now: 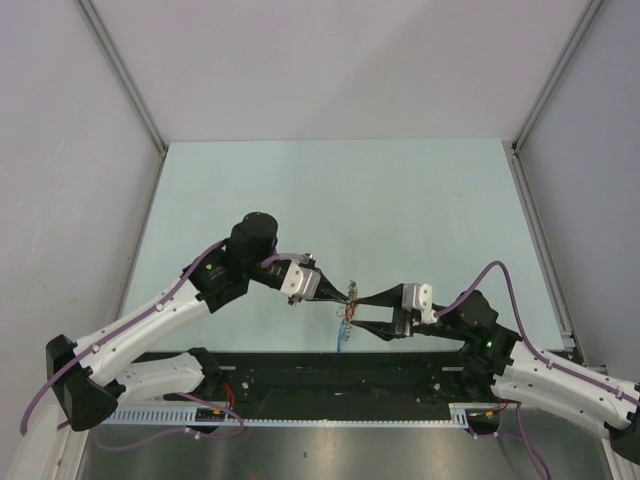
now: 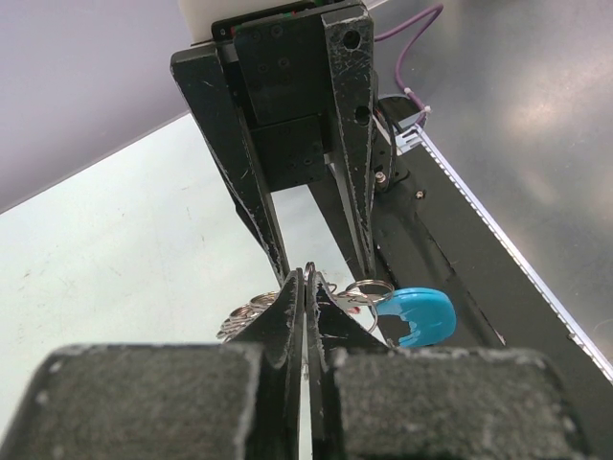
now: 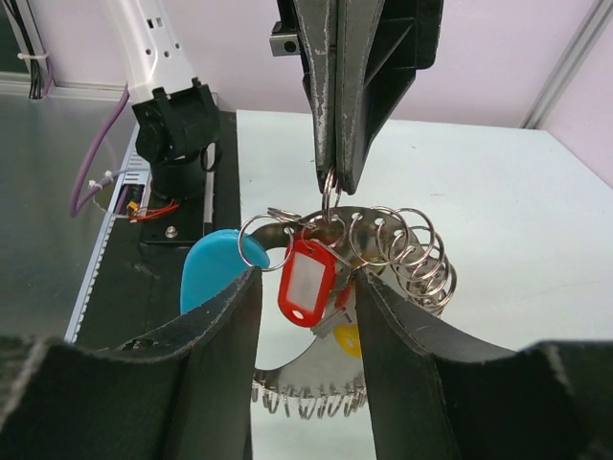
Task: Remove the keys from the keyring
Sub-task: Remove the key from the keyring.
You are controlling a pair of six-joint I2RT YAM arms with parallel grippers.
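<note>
Nearest: blue tag (image 3: 215,268), dangling at the near-left edge of the bunch, just beside one finger of the right gripper (image 2: 327,273).
Right gripper: reaching in from the right, jaws parted, nothing clasped; one finger on either side of the bunch.
Between those fingers, not touching either: red key (image 3: 307,281) tag, hanging with its long axis near upright and slightly tilted. Pale window in the tag is blank.
Just behind and lower: small yellow tag (image 3: 347,338).
Above the red tag: keyring (image 3: 402,251), a cluster of silvery split rings held up off the pale green table (image 1: 300,190).
Farthest: left gripper (image 3: 331,182), clenched on one ring of the keyring.
Nearer arm to the red tag: right; likely next, closing on the red tag.
Brands, writing: none legible.
</note>
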